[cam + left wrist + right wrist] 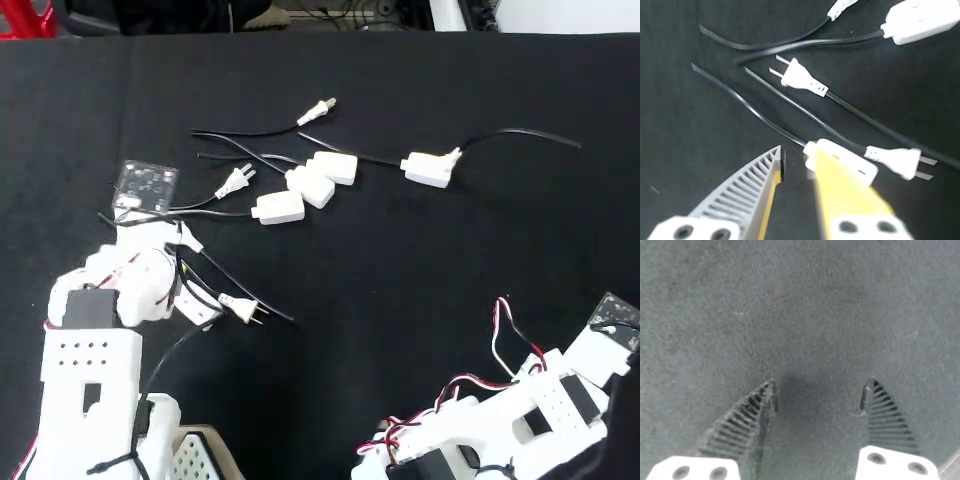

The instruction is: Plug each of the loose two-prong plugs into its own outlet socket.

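Next up: left gripper onto the near plug

Left gripper (792,150) sits low over the black bench (400,300), nearly closed, thin gap, nothing clearly held; can't tell if the thin black cable (750,107) is nipped. White two-prong plug (897,161) lies just beside it, prongs pointing away. Likely best: open wider, shift over the plug body, clamp its flat sides behind the prongs, leave the prongs free. Then line up square with the nearest white rectangular outlet socket (278,207), right by the left gripper. Cables cross, so snag risk. Right gripper (821,385) is wide open, empty, over bare bench.
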